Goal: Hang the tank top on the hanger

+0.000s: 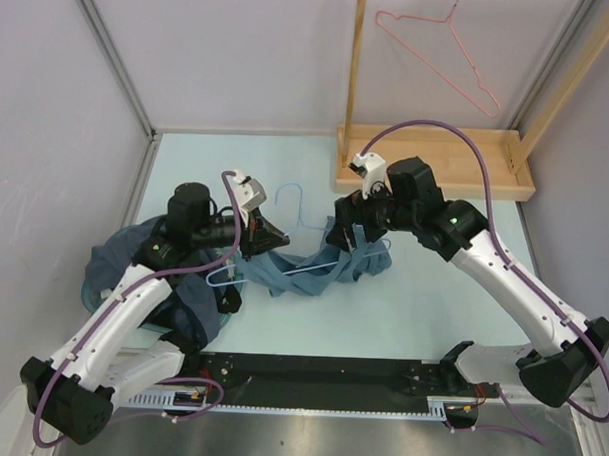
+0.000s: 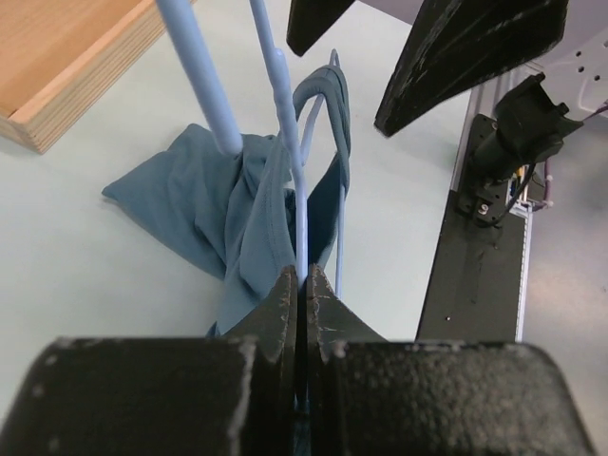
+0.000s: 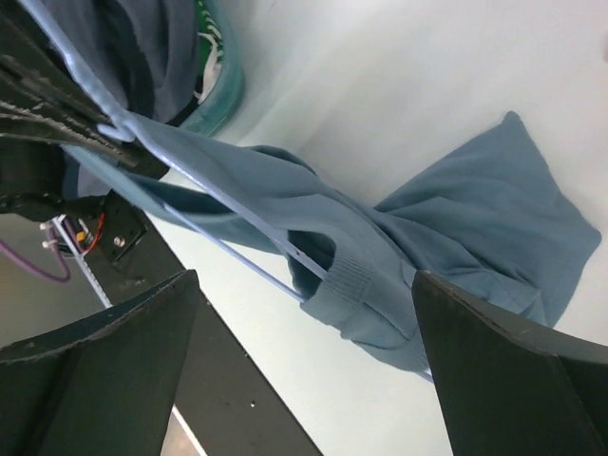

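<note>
The teal-blue tank top (image 1: pixel 301 273) hangs bunched above the table between my two grippers. The light-blue wire hanger (image 1: pixel 297 204) runs through it, hook toward the back. My left gripper (image 1: pixel 274 237) is shut on the hanger's wire (image 2: pixel 294 161); in the left wrist view the jaws (image 2: pixel 302 277) pinch the wire with the tank top (image 2: pixel 237 218) draped over it beyond. My right gripper (image 1: pixel 346 234) hovers over the top's right end, open and empty. In the right wrist view its gripper (image 3: pixel 304 275) straddles a ribbed strap of the tank top (image 3: pixel 456 228) looped over the hanger (image 3: pixel 237 204).
A pink wire hanger (image 1: pixel 441 53) hangs on a wooden rack whose base (image 1: pixel 436 173) stands at the back right. A dark navy heap of clothes (image 1: pixel 133 262) sits in a teal basket at the left. A black rail (image 1: pixel 319 374) runs along the near edge.
</note>
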